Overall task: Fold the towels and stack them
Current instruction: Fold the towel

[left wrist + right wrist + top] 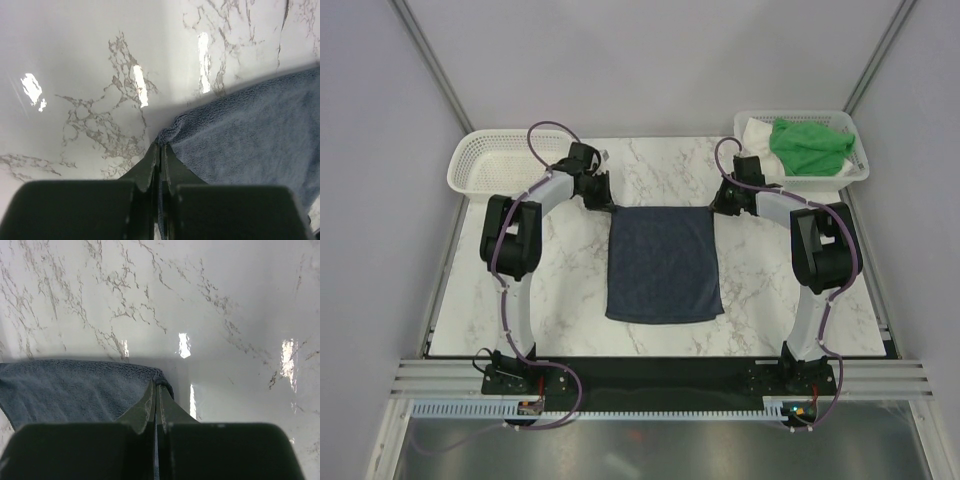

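Pinching the far corners of the navy towel (665, 265), the left gripper (161, 146) and right gripper (155, 384) show their clenched jaws in the wrist views, while the overhead view shows the towel lying flat mid-table. The glossy marble table (570, 290) stands between pale walls (370, 150). A mesh basket (861, 171) at two o'clock holds the green towel (810, 145) and white towel (755, 130), and another basket (485, 160) sits at ten o'clock.
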{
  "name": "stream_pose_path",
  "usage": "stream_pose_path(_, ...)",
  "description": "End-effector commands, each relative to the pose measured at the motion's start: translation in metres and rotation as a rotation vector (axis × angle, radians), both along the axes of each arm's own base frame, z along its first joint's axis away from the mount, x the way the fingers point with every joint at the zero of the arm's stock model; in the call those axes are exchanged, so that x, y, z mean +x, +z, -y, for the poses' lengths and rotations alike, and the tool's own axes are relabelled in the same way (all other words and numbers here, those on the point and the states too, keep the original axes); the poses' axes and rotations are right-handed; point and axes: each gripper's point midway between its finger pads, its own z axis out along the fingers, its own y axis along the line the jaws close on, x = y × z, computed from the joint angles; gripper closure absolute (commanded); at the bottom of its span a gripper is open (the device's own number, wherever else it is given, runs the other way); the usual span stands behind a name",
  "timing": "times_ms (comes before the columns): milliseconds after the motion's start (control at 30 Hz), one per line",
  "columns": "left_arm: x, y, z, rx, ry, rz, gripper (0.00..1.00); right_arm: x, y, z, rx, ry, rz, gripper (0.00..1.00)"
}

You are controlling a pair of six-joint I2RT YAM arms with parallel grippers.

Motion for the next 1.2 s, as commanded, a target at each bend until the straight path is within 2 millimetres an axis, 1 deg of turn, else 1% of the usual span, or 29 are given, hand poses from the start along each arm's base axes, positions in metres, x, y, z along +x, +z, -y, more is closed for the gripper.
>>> stream_pose_path(0, 0.022, 0.018, 0.003, 0.002, -0.068, 0.105, 0.98, 0.018, 0.012, 0.001, -0.009, 0.016, 0.059, 1.00)
stream_pose_path(67, 0.023, 0.020, 0.003, 0.007, -0.076, 0.115, 0.98, 0.019, 0.011, 0.002, -0.006, 0.019, 0.056, 1.00)
stream_pose_path(167, 0.023, 0.024, 0.004, 0.004, -0.096, 0.130, 0.98, 0.022, 0.015, -0.003, 0.000, 0.053, 0.081, 1.00)
stream_pose_path(233, 0.023, 0.023, 0.003, 0.011, -0.093, 0.130, 0.90, 0.024, 0.019, -0.001, -0.007, 0.051, 0.095, 1.00)
stream_pose_path(300, 0.023, 0.020, 0.002, 0.006, -0.090, 0.117, 0.75, 0.025, 0.014, -0.001, -0.005, 0.049, 0.088, 1.00)
stream_pose_path(367, 0.022, 0.009, 0.002, 0.000, -0.088, 0.090, 0.68, 0.025, 0.005, -0.004, 0.007, 0.059, 0.066, 1.00)
stream_pose_path(433, 0.020, 0.005, 0.005, -0.023, -0.085, 0.067, 0.66, 0.024, 0.001, -0.008, 0.028, 0.076, 0.055, 1.00)
stream_pose_path(500, 0.018, 0.009, 0.009, -0.061, -0.086, 0.057, 0.65, 0.022, -0.003, -0.009, 0.029, 0.081, 0.047, 0.99)
stream_pose_path(533, 0.017, 0.012, 0.009, -0.069, -0.083, 0.056, 0.63, 0.023, -0.002, -0.009, 0.028, 0.080, 0.052, 0.96)
stream_pose_path(567, 0.018, 0.013, 0.010, -0.071, -0.074, 0.058, 0.57, 0.022, -0.002, -0.008, 0.024, 0.080, 0.053, 0.94)
stream_pose_path(600, 0.019, 0.014, 0.009, -0.067, -0.064, 0.056, 0.55, 0.023, -0.002, -0.008, 0.022, 0.076, 0.053, 0.92)
stream_pose_path(633, 0.023, 0.017, 0.007, -0.065, -0.052, 0.063, 0.54, 0.023, -0.002, -0.007, 0.020, 0.074, 0.055, 0.91)
stream_pose_path(800, 0.028, 0.007, 0.000, -0.048, 0.007, 0.011, 0.54, 0.026, 0.000, -0.008, 0.021, 0.073, 0.061, 0.87)
stream_pose_path(933, 0.024, -0.002, 0.003, -0.063, 0.001, -0.023, 0.57, 0.028, -0.001, -0.006, 0.014, 0.068, 0.061, 0.86)
stream_pose_path(967, 0.023, -0.002, 0.003, -0.065, 0.001, -0.026, 0.60, 0.029, 0.001, -0.006, 0.015, 0.067, 0.064, 0.85)
stream_pose_path(1033, 0.023, -0.004, 0.002, -0.063, -0.001, -0.029, 0.68, 0.031, 0.001, -0.007, 0.011, 0.070, 0.066, 0.85)
stream_pose_path(1067, 0.023, -0.005, 0.003, -0.062, -0.005, -0.026, 0.77, 0.032, -0.001, -0.006, 0.005, 0.064, 0.064, 0.85)
stream_pose_path(1100, 0.022, -0.005, 0.003, -0.062, -0.007, -0.030, 0.81, 0.033, -0.001, -0.005, 0.002, 0.063, 0.065, 0.87)
stream_pose_path(1133, 0.023, -0.004, 0.003, -0.061, -0.011, -0.023, 0.94, 0.036, 0.001, -0.005, -0.002, 0.067, 0.072, 0.92)
stream_pose_path(1167, 0.022, -0.004, 0.003, -0.061, -0.013, -0.026, 0.98, 0.037, 0.002, -0.006, -0.004, 0.072, 0.074, 1.00)
